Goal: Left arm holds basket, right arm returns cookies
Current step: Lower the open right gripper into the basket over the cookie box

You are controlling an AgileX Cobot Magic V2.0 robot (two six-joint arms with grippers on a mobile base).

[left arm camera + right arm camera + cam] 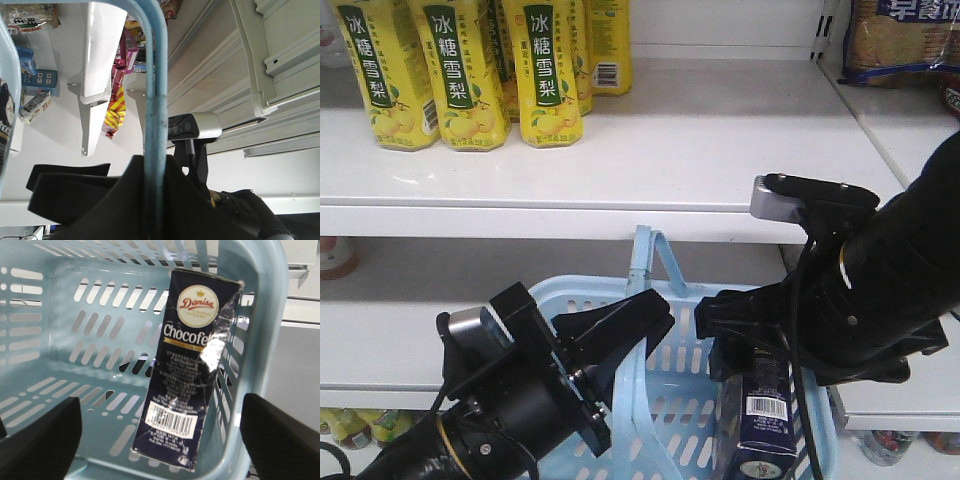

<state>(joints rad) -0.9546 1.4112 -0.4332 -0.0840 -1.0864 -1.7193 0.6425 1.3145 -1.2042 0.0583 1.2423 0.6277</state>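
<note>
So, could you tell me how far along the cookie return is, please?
Done: the left gripper holds the basket by its handle. In hand: the open right gripper straddles the cookies, leaning inside, not yet gripped. Left: grasp, lift out, return them, presumably to a shelf.

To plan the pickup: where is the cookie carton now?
In the right wrist view, the cookie carton leans inside the blue basket, against its right wall.
</note>
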